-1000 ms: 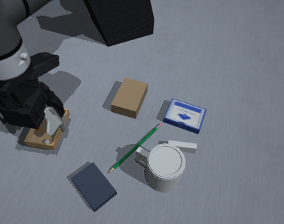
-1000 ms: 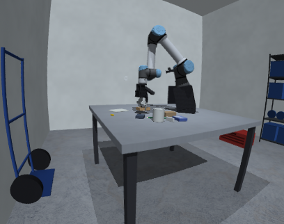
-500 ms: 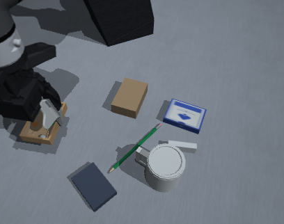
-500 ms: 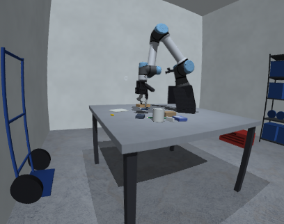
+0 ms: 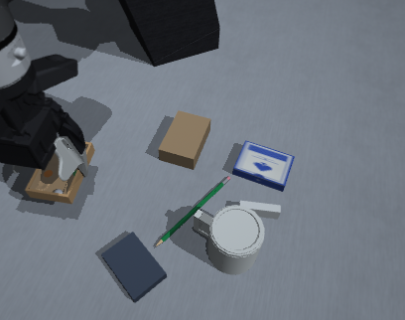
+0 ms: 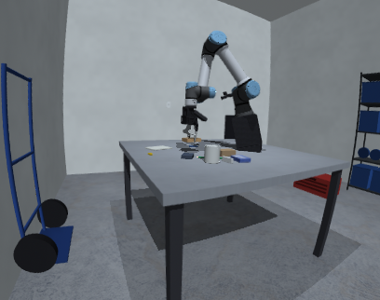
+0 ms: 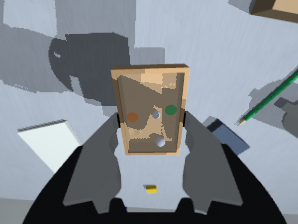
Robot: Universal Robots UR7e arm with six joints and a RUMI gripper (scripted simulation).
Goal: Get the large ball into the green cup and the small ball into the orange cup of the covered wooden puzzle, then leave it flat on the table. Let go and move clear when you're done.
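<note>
The covered wooden puzzle (image 7: 151, 110) is a shallow wooden box with a clear lid. My gripper (image 7: 151, 113) is shut on its two long sides and holds it above the table. Inside, the green cup (image 7: 170, 109) is on the right and the orange cup (image 7: 132, 117) on the left. The small ball lies between them, just left of the green cup. The large ball lies near the end closest to my wrist. Neither ball is in a cup. In the top view the puzzle (image 5: 58, 178) is at the far left under my gripper (image 5: 69, 159).
On the table are a tan box (image 5: 185, 138), a blue-and-white box (image 5: 263, 165), a green pencil (image 5: 194, 211), a white mug (image 5: 235, 238), a white eraser (image 5: 260, 208) and a dark notebook (image 5: 133, 264). A white pad (image 7: 47, 143) lies below left. The black robot base (image 5: 169, 27) stands behind.
</note>
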